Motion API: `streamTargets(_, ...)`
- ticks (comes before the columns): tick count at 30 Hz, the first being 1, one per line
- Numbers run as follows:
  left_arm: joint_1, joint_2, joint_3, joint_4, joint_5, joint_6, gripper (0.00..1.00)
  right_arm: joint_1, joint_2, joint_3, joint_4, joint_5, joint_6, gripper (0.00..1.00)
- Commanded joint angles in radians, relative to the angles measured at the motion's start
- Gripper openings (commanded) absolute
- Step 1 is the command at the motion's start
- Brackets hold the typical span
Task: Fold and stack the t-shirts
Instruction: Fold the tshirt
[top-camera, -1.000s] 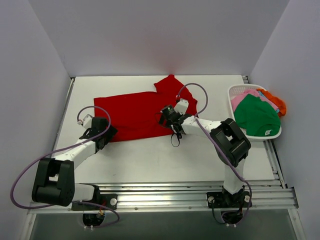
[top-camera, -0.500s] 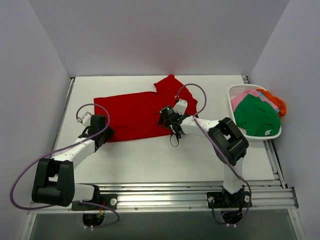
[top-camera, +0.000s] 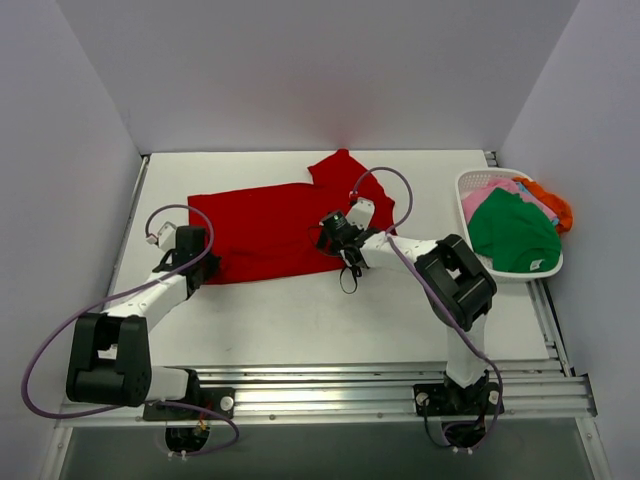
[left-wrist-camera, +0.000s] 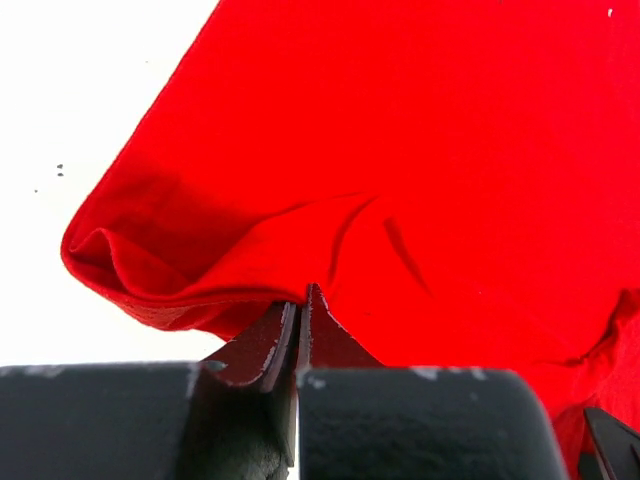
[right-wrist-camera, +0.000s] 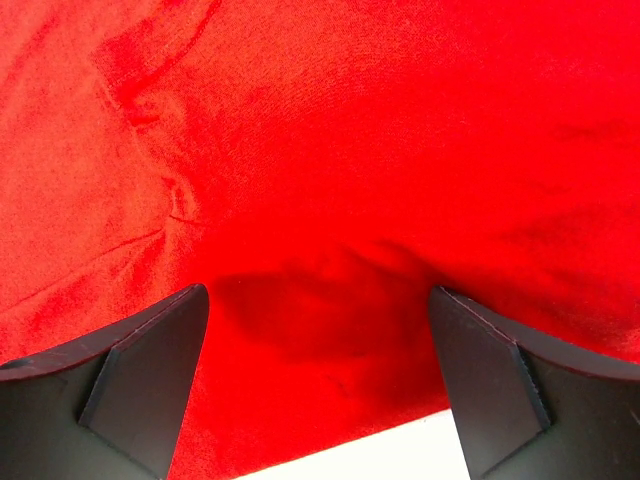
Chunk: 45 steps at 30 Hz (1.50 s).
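My left gripper (left-wrist-camera: 298, 300) is clamped on the near-left hem of the red shirt (top-camera: 265, 225), which lies spread across the far middle of the table (top-camera: 300, 320). My right gripper (right-wrist-camera: 315, 295) gapes over the shirt's near edge; I'd pinch there first, then lift both corners evenly.

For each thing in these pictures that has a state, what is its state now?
red t-shirt: spread on the table, unfolded, near-left corner pinched.
left gripper: shut on that corner.
right gripper: open, over the shirt's near edge.
white basket: upright, holding shirts.
green t-shirt: crumpled, on top in the basket.
pink t-shirt: crumpled, partly under the green one.
orange t-shirt: draped over the basket's rim.
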Motion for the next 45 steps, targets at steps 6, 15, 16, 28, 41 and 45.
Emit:
streamTargets(6, 0.047, 0.004, 0.036, 0.022, -0.009, -0.007, 0.02, 0.008, 0.034, 0.043, -0.001, 0.012, -0.007, 0.86)
streamTargets(15, 0.102, 0.077, 0.059, 0.056, 0.016, -0.023, 0.03, 0.008, 0.052, 0.052, 0.005, 0.007, -0.009, 0.86)
streamTargets(16, 0.107, 0.087, 0.067, 0.062, 0.019, -0.021, 0.04, 0.008, 0.052, 0.054, 0.005, 0.007, -0.01, 0.86)
streamTargets(28, 0.252, 0.214, 0.11, 0.157, 0.129, -0.046, 0.33, 0.008, 0.075, 0.066, 0.011, 0.007, -0.013, 0.85)
streamTargets(41, 0.383, 0.274, 0.16, 0.212, 0.235, -0.096, 0.94, 0.008, 0.089, 0.069, 0.019, 0.001, -0.016, 0.85)
streamTargets(45, 0.41, 0.332, 0.221, 0.217, 0.235, -0.099, 0.94, 0.008, 0.088, 0.069, 0.019, -0.002, -0.016, 0.85)
